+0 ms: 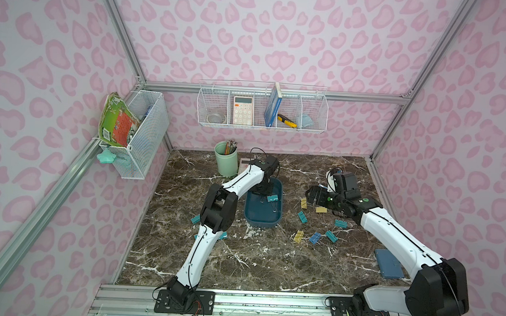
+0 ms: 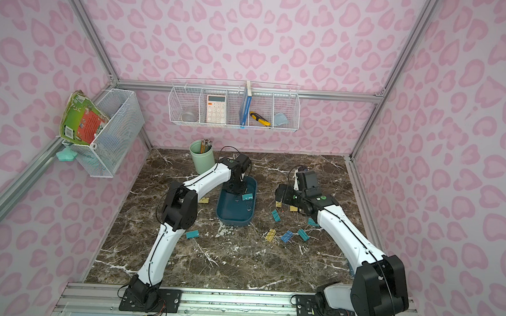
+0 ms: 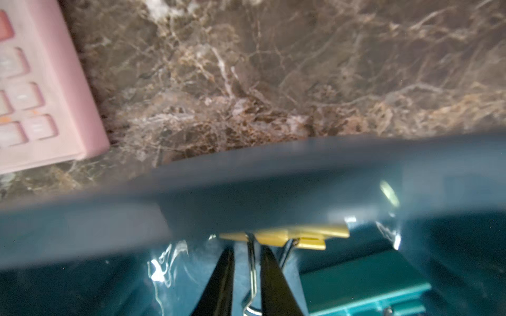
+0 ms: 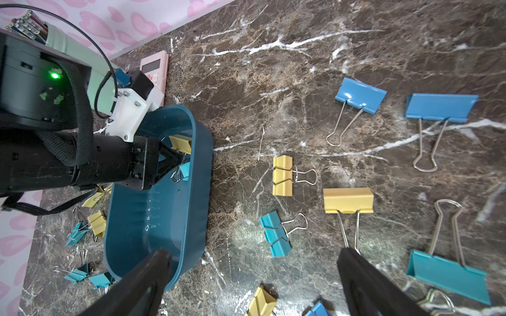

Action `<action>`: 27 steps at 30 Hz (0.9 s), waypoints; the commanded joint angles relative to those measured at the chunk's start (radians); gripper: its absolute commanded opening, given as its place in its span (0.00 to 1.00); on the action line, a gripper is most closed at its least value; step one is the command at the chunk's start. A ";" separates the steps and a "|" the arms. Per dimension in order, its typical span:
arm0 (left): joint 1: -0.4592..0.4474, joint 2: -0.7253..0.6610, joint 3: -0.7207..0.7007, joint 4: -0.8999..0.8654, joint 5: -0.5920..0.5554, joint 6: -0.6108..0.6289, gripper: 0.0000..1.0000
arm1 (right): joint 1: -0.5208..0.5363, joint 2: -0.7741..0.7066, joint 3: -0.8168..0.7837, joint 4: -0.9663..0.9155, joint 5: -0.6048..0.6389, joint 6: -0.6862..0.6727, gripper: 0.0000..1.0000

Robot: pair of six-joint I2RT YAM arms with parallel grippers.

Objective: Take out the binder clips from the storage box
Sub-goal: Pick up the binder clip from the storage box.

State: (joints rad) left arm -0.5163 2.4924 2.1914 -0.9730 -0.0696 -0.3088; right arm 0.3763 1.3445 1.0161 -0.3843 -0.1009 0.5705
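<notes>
The left gripper (image 3: 246,249) is pinching the silver wire handle (image 3: 252,273) of a yellow clip (image 3: 284,236) lying against the far wall of the storage box (image 1: 261,223), which is sitting mid-table on the marble tabletop (image 1: 240,268). A teal clip (image 1: 272,199) is lying near it inside (the only other one visible in the box). The right gripper (image 4: 256,253) is hanging spread wide and empty over the binder clips (image 4: 347,199) scattered to the right of the box. With the hold on thin wire alone, the clip body is likely to swing. The lift is therefore calling for a slow, straight rise until the body is clearing the rim. The teal clip's handle must not be snagging before any carrying to bare table.
</notes>
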 commanded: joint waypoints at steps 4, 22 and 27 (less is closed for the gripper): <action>-0.001 0.031 -0.013 -0.050 0.021 -0.026 0.00 | 0.004 0.010 0.020 -0.005 -0.006 -0.008 0.99; 0.006 -0.418 -0.265 0.031 -0.033 -0.127 0.00 | 0.108 0.077 0.091 0.027 0.016 -0.029 0.99; 0.030 -0.627 -0.510 0.080 -0.056 -0.194 0.00 | 0.156 0.125 0.136 0.038 0.013 -0.041 0.99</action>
State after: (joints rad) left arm -0.4957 1.9366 1.7546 -0.9104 -0.0975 -0.4492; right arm 0.5159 1.4506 1.1294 -0.3725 -0.0902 0.5453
